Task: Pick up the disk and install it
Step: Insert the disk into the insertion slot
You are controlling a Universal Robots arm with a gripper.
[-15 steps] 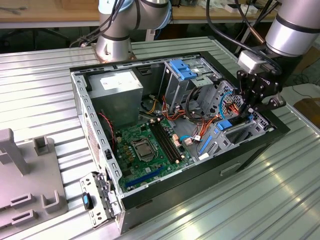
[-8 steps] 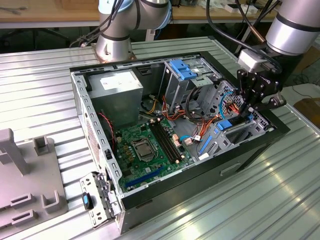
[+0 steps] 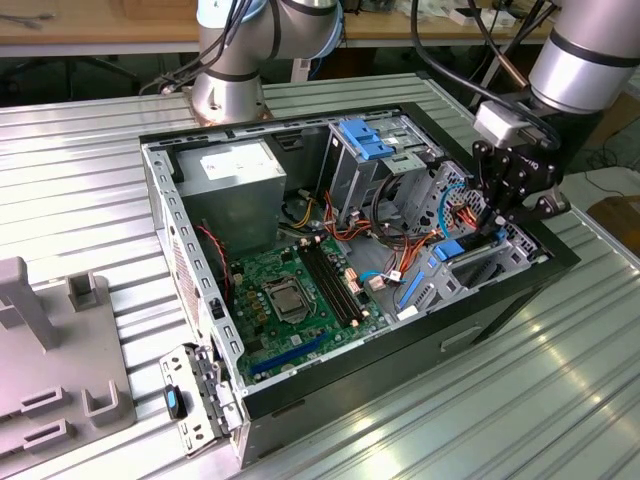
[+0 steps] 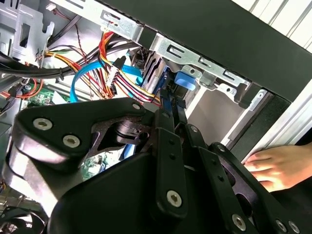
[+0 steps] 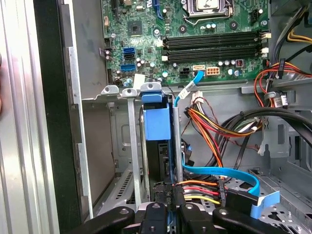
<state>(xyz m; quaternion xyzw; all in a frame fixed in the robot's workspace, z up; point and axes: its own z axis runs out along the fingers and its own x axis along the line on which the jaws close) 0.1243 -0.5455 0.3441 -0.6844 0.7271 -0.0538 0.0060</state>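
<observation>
Ribbed metal table [image 3: 560, 400]; open computer case [image 3: 165, 220] lying on its side on it. Green motherboard [image 3: 290, 300] on the case floor. Grey metal drive bay [image 5: 131, 146] at the end of the case on the exterior view's right.

The disk [image 5: 157, 124] stands on edge inside this bay between the metal rails, blue carrier facing out.

Gripper [image 5: 170, 197] reaches down into the bay, jaws drawn narrow and clamped on the disk's blue edge rail, seen in both wrist views.

Light blue flat cable [image 5: 219, 173] and a red-yellow-black wire bundle [image 5: 214, 122] just beside the gripper.

Person's hand [image 4: 273, 165] outside the case wall.
</observation>
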